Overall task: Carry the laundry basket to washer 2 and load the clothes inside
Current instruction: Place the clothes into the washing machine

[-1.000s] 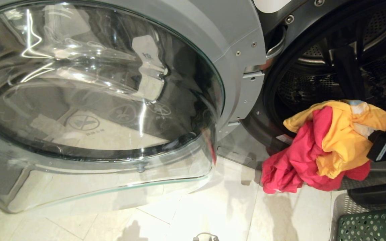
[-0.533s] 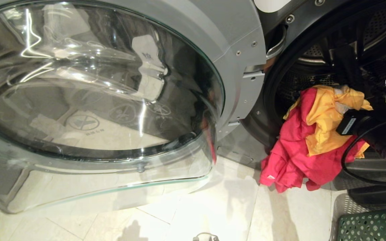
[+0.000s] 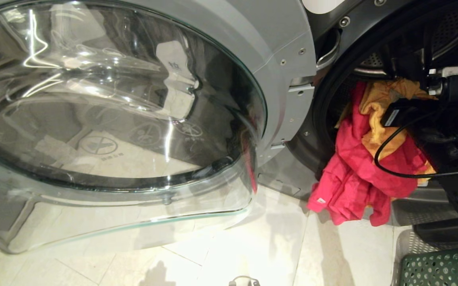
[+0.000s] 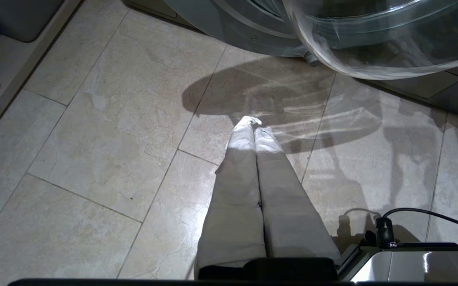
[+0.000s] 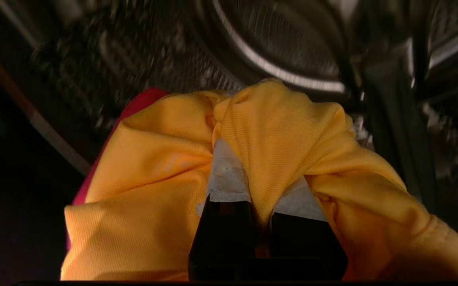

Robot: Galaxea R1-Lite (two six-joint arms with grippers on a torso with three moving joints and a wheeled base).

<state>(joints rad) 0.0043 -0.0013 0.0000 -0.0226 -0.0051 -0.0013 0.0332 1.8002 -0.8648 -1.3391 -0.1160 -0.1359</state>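
Your right gripper (image 5: pixel 259 198) is clamping the yellow garment (image 5: pixel 284 131) at washer 2's (image 3: pixel 332 24) mouth. The pink-red garment (image 3: pixel 352 174) is hanging outside; you're not finished loading.

Pale tiled floor (image 3: pixel 253 246); green laundry basket (image 3: pixel 439 268) stands on it.

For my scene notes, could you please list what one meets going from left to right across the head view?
Open glass door → grey door hinge panel → pink-red garment → yellow garment, held at the drum mouth → right gripper and its black arm. The green laundry basket sits at the lower right corner.
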